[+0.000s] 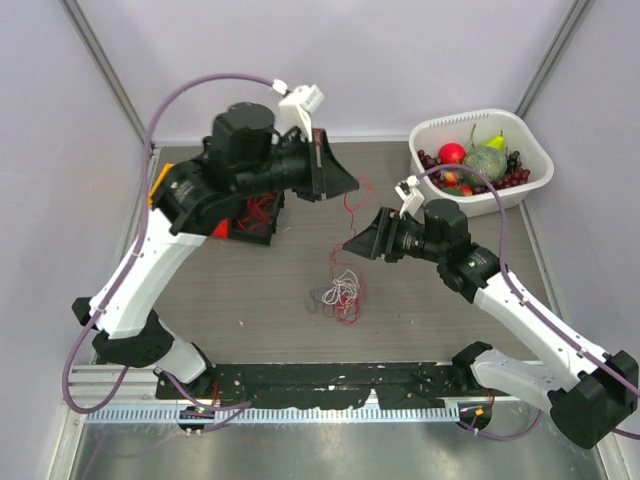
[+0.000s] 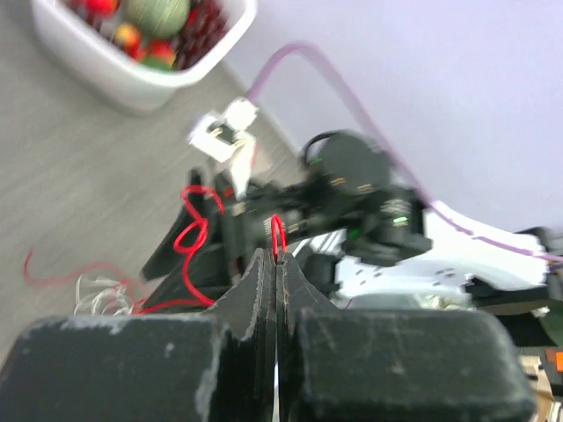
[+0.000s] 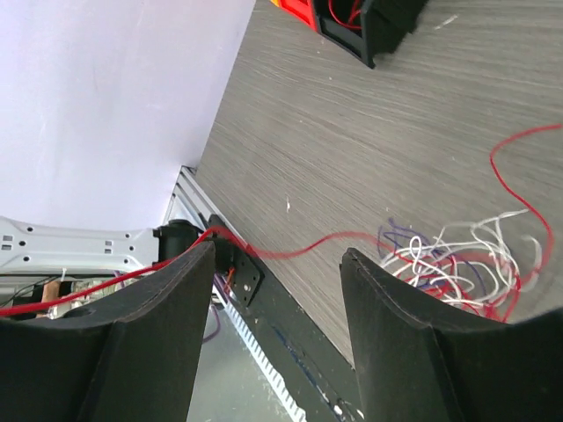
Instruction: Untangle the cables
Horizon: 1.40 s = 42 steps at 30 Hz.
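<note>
The cables lie as a small tangle of red, white and dark thin wires at mid-table. They also show in the right wrist view and the left wrist view. My left gripper is held above the table, shut on a red strand that hangs in loops down to the tangle. My right gripper is open just below it, above the tangle. In the right wrist view a red strand runs across the gap of my right gripper and lies over the left finger.
A white basket of fruit stands at the back right and shows in the left wrist view. A black and red box holding red wires sits at the left under my left arm; it also shows in the right wrist view.
</note>
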{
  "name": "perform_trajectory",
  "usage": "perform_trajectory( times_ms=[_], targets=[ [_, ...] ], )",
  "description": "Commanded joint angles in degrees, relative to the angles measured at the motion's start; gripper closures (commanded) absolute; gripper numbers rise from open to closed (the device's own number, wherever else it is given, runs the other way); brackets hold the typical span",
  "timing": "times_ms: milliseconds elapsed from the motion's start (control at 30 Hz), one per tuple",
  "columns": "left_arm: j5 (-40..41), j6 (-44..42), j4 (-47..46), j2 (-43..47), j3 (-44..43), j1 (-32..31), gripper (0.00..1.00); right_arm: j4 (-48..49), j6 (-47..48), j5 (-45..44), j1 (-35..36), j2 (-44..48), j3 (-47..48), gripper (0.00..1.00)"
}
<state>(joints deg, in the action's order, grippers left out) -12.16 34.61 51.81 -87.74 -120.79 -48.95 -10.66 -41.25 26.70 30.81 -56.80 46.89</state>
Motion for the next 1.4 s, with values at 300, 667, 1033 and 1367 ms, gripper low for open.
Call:
perform_trajectory(
  times_ms=[300,667,1033,1367],
  targets=[
    [-14.98,13.27,-24.28,0.38,-16.14,4.12,1.0,18.47,-7.87,-1.82,4.52,-14.38,-1.62,0.36],
    [-18.77,27.43,-44.24,0.73,-23.34,10.63,1.0,15.32,-8.76,-7.53,4.52,-25.12,-10.94,0.38],
    [-13.68,27.71,-45.4,3.28,-21.6,11.95,1.0,-3.99,3.27,-12.2,3.29,-19.51,-3.94,0.38],
    [-11.83,26.03,-39.68,3.02,-14.29,13.53,1.0,-1.13,13.74,-3.49,15.05,-1.83,1.27,0.36]
  ],
)
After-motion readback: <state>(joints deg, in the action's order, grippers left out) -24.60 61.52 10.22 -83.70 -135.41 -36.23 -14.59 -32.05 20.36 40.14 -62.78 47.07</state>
